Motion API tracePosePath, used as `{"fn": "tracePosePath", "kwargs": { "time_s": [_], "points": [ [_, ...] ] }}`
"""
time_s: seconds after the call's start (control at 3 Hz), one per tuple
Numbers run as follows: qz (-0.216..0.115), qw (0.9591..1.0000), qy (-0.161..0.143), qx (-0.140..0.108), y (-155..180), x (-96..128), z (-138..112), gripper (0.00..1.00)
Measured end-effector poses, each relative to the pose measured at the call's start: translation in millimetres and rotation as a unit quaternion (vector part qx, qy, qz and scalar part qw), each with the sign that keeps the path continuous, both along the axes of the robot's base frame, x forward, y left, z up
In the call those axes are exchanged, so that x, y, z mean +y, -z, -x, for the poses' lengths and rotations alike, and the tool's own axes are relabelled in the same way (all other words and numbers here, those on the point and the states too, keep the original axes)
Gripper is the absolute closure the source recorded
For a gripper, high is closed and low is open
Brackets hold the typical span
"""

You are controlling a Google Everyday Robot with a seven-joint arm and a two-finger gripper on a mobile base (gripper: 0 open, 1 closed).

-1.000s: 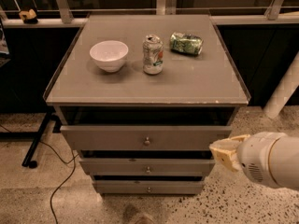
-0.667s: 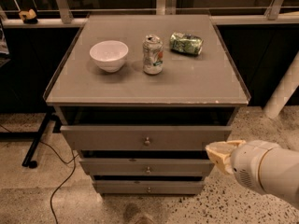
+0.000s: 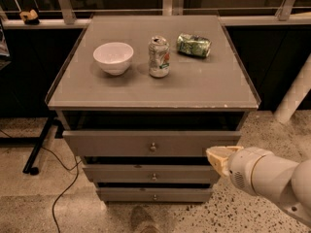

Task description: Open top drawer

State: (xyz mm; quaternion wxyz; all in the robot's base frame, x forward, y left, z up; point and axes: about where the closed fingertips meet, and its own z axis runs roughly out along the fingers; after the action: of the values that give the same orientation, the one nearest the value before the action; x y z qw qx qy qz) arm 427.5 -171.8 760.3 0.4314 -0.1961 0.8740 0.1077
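The top drawer point(image 3: 112, 143) is the widest grey panel, just under the cabinet's tabletop point(image 3: 204, 89), with a small round metal knob point(image 3: 152, 147) at its centre. A dark gap shows between its upper edge and the tabletop. Two narrower grey drawers point(image 3: 121, 173) sit below it. My gripper point(image 3: 219, 159), with a tan tip on a white arm, comes in from the lower right. It is at the right end of the top drawer's front, level with its lower edge and well to the right of the knob.
On the tabletop stand a white bowl point(image 3: 112, 57), an upright soda can point(image 3: 159, 57) and a crushed green can point(image 3: 194, 45) lying on its side. A black stand leg point(image 3: 38, 149) and a cable point(image 3: 63, 191) lie on the floor at left. A white pole point(image 3: 294, 96) stands at right.
My gripper has moved left, toward the right end of the top drawer's front. The drawers and the things on top have not moved.
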Motion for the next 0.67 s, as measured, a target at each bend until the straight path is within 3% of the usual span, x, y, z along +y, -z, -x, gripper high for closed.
{"fn": "tracePosePath", "kwargs": {
  "time_s": [0.33,0.67],
  "points": [
    [0.0,1.0,0.002,-0.008,-2.3,1.3,-4.9,1.0],
    [-0.008,0.9993,-0.012,-0.035,-4.4,10.5,-41.4,1.0]
  ]
}}
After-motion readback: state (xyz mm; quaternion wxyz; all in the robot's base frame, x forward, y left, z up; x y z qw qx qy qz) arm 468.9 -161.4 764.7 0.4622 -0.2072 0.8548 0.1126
